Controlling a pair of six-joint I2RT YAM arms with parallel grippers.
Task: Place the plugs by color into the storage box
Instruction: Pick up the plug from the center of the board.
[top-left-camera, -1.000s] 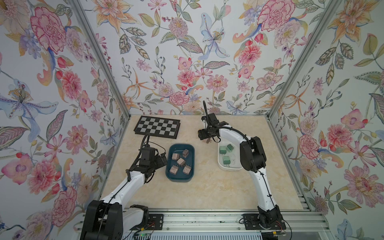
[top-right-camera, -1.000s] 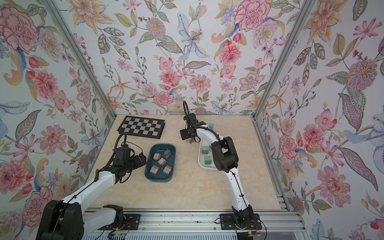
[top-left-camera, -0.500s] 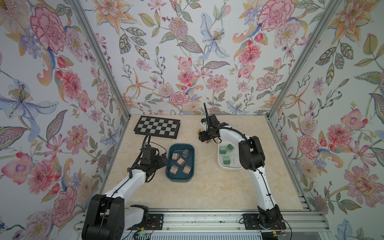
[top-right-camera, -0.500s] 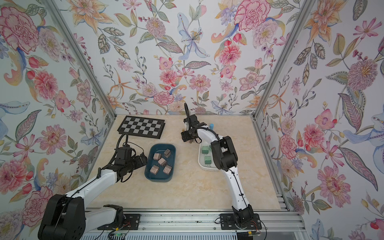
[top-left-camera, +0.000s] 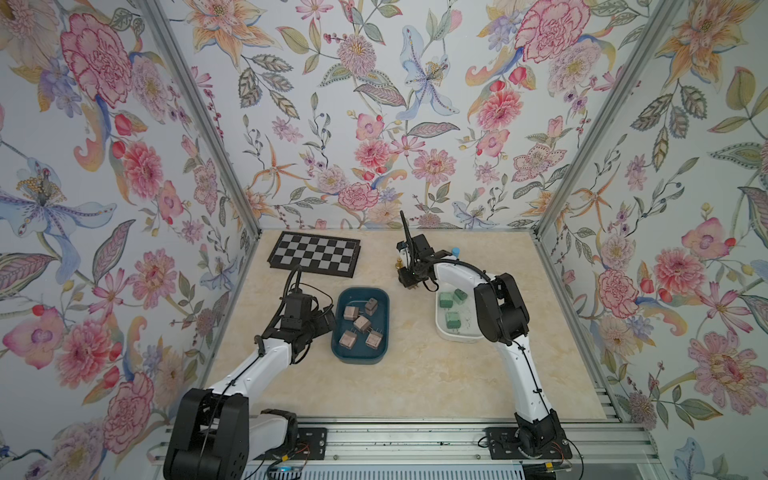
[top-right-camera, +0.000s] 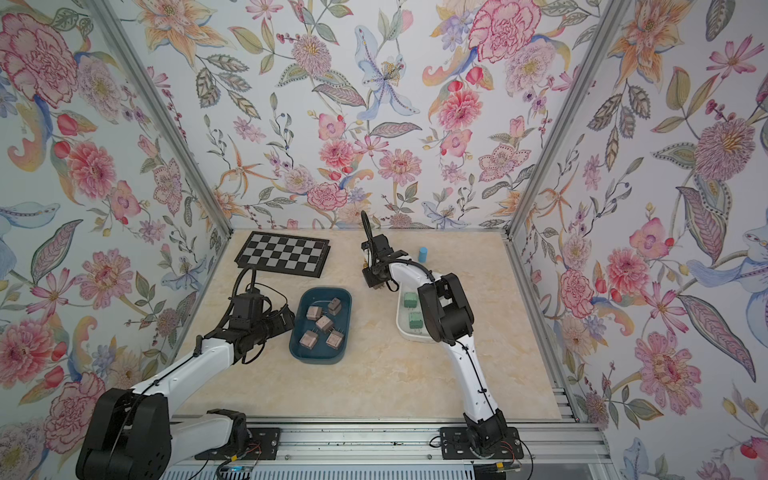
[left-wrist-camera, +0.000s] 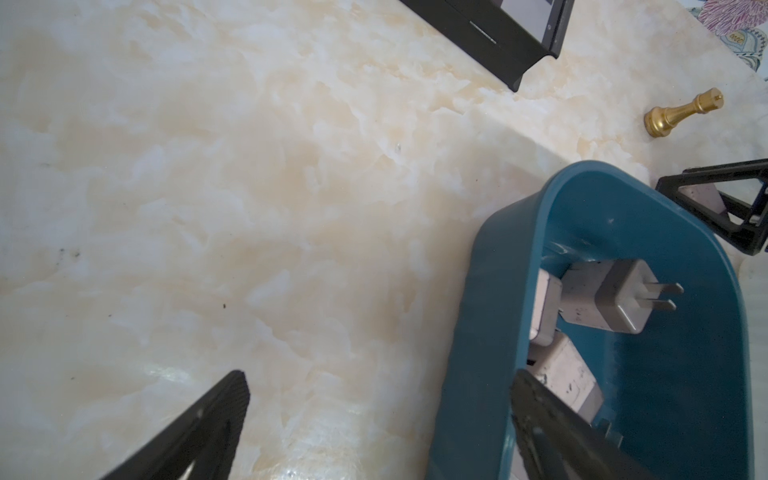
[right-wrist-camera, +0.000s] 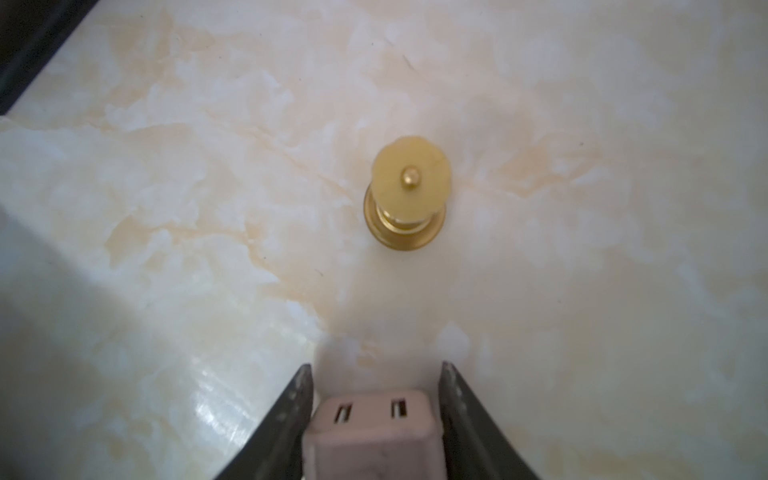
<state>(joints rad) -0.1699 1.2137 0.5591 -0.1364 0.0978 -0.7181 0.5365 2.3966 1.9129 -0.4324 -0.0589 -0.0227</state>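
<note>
In both top views the right pincer points down at the table, with the gold pawn just ahead of its tips. The white tray, holding three green plugs, lies back towards its wrist. The teal tray, holding five pink plugs, lies further off to one side. The left pincer hangs at that teal tray's edge. A chessboard and a blue cylinder stand well apart from both.

In the left wrist view the left pincer has its fingers spread wide with nothing between them. One finger is over the teal tray's inside and the other is over bare table.

In the right wrist view the right pincer is clamped on a sixth pink plug, one finger flat against each side. The plug's slotted face is turned towards the pawn straight ahead. I cannot tell whether the plug is clear of the table.

The plug looks like a small, hard plastic cube: light, stiff, and smooth enough to twist or slip. Two opposite flat faces near the middle, away from the thin prongs, seem the best hold, and this grip appears to be just that.
</note>
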